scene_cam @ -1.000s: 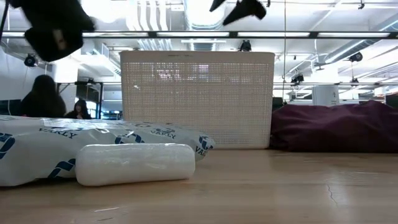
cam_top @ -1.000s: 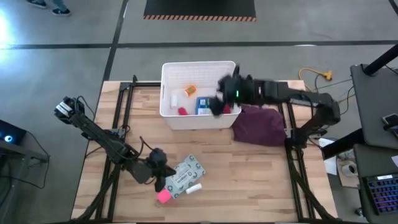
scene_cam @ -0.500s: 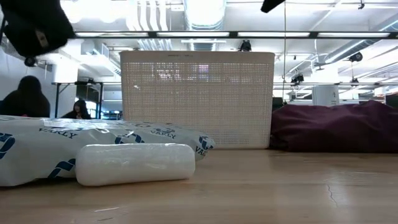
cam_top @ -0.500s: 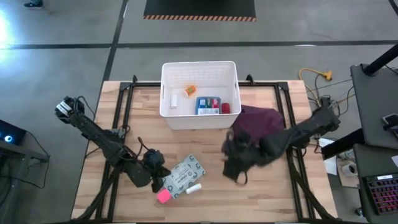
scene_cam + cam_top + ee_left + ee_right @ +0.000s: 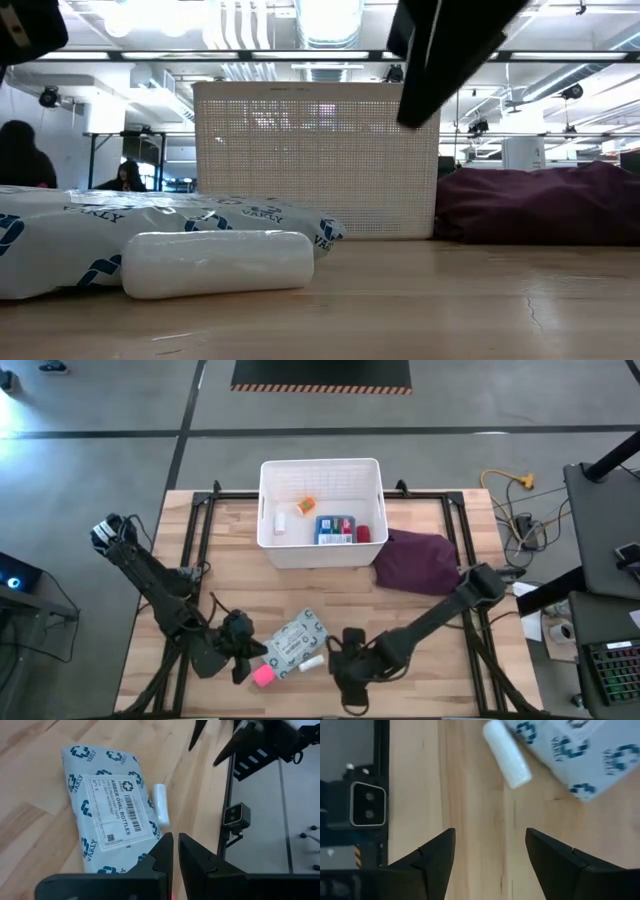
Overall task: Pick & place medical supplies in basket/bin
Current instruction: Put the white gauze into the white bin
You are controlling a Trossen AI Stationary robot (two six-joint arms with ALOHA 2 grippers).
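Observation:
The white basket (image 5: 320, 510) stands at the table's far middle and holds a blue box (image 5: 335, 529), a red item and small orange and white items. Near the front edge lie a grey-green packet (image 5: 296, 640), a white roll (image 5: 312, 661) and a pink cube (image 5: 263, 675). My right gripper (image 5: 490, 855) hangs open above the bare wood just right of the roll (image 5: 506, 754), pointing steeply down. My left gripper (image 5: 175, 852) is shut and empty, in the air left of the packet (image 5: 110, 815), above the pink cube.
A maroon cloth (image 5: 418, 563) lies to the right of the basket. Black frame rails run along the table's left and right sides. Bare wood lies between the packet and the basket. People sit in the room beyond the table (image 5: 30, 160).
My right gripper has swung from above the basket toward the table's near edge and come down, tipping to point steeply down, and now hangs beside the white roll. My left gripper has drawn back a little toward the near left. The supplies outside the basket have stayed where they were.

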